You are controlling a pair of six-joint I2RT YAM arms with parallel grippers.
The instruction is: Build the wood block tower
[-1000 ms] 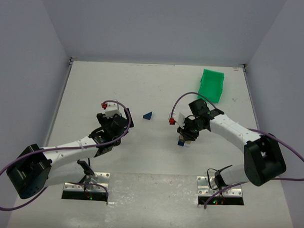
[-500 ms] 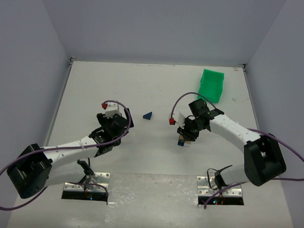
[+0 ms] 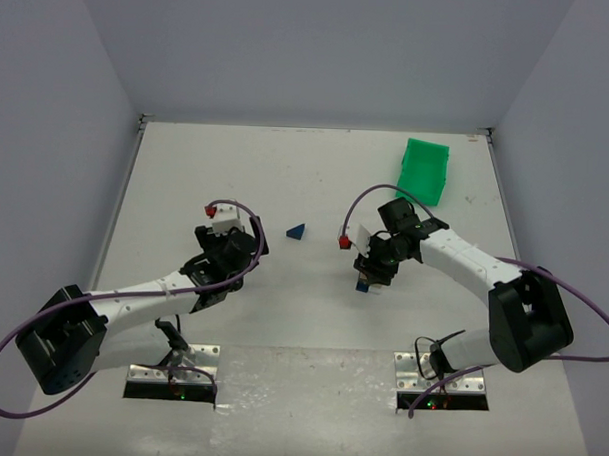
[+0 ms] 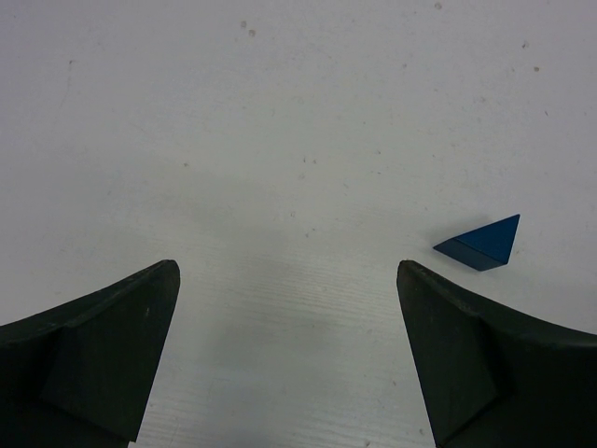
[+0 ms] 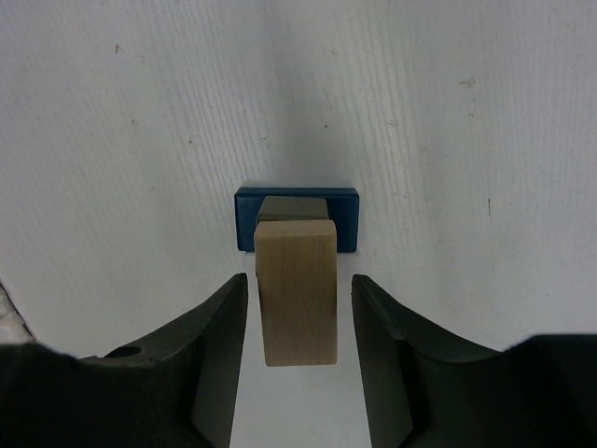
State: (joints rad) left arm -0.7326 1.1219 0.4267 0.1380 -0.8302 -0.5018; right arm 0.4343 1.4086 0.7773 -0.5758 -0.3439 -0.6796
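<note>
The right wrist view best shows the wood block tower (image 5: 297, 280): a tan block (image 5: 297, 308) upright on a dark blue slab (image 5: 343, 219). The right gripper (image 5: 299, 280) flanks it with slim gaps, not gripping. The left gripper (image 4: 287, 271) stands wide and empty. A blue wedge (image 4: 480, 243) lies left of the tower and farther. Only the top view shows the green bin (image 3: 425, 170) beyond.

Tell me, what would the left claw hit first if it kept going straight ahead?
Likely the bare table: nothing lies between the open fingers of the left gripper. The blue wedge sits just beside that line; depth is unclear, so one finger might clip it.
</note>
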